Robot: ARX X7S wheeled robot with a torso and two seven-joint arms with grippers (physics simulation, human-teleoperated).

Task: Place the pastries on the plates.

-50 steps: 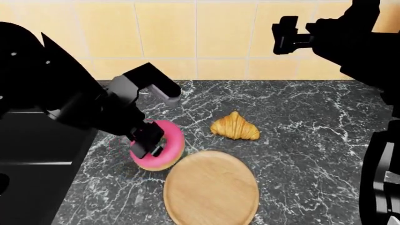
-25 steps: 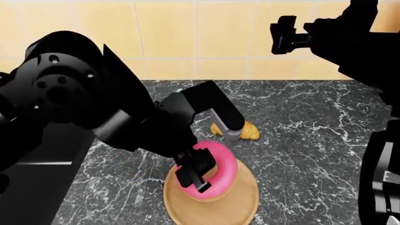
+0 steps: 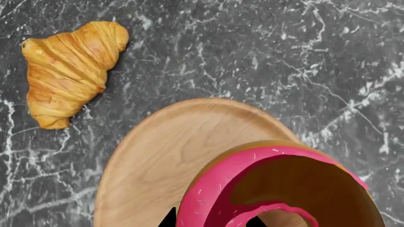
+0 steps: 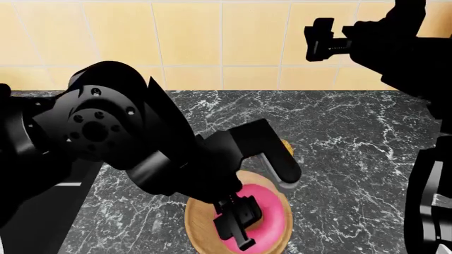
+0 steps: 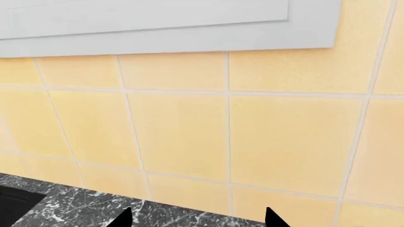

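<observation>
My left gripper (image 4: 236,222) is shut on the pink-frosted donut (image 4: 267,211), one finger through the hole and the other outside the ring. The donut hangs tilted over the light wooden plate (image 4: 194,225); I cannot tell whether it touches the plate. In the left wrist view the donut (image 3: 277,189) fills the corner by my gripper (image 3: 211,222), over the plate (image 3: 164,151). The croissant (image 3: 69,71) lies on the counter just beyond the plate; in the head view only its tip (image 4: 286,148) shows behind my left arm. My right gripper (image 4: 321,39) is open and raised before the tiles, holding nothing (image 5: 198,220).
The dark marble counter (image 4: 353,159) runs back to a yellow tiled wall (image 4: 226,47). A black part of the robot stands at the right edge (image 4: 431,201). A pale cabinet underside (image 5: 158,23) hangs above the tiles.
My left arm carried the donut rightward from the counter beside the plate to over the plate, then nearer and lower. The right arm stayed still.
</observation>
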